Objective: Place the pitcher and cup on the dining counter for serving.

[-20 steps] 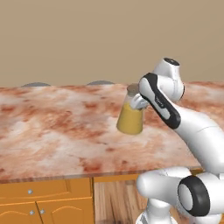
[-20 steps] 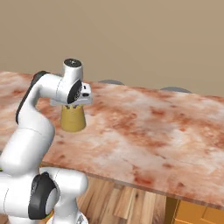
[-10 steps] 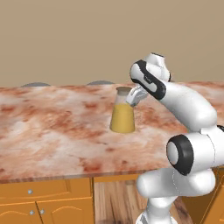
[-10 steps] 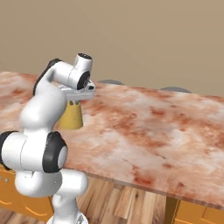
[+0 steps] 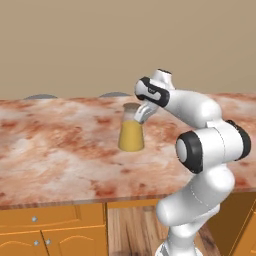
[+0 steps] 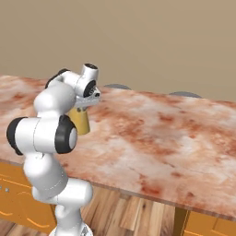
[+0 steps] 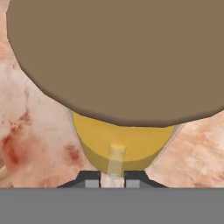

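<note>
The pitcher (image 5: 131, 137), a clear cone holding yellow-orange liquid, stands upright over the middle of the dining counter (image 5: 60, 145), its base at or just above the stone; I cannot tell which. My gripper (image 5: 140, 114) is shut on its narrow handle, just under the brown lid. From the right base, the pitcher (image 6: 83, 120) is partly behind my arm, with the gripper (image 6: 87, 102) above it and the dining counter (image 6: 161, 133) stretching right. In the hand view the lid (image 7: 113, 57) looms large, the liquid (image 7: 122, 144) below it, the handle between my gripper's fingers. The cup is out of view.
Orange cabinet doors (image 5: 50, 232) run under the counter's near edge, with wood floor (image 5: 130, 230) beside my base. Two grey rounded tops (image 5: 41, 96) (image 5: 114, 94) peek over the far edge, against a beige wall. Bare marbled stone spreads left and right of the pitcher.
My arm has reached farther out over the counter, carrying the pitcher leftward in the left base view and slightly lower. The grip on its handle is unchanged.
</note>
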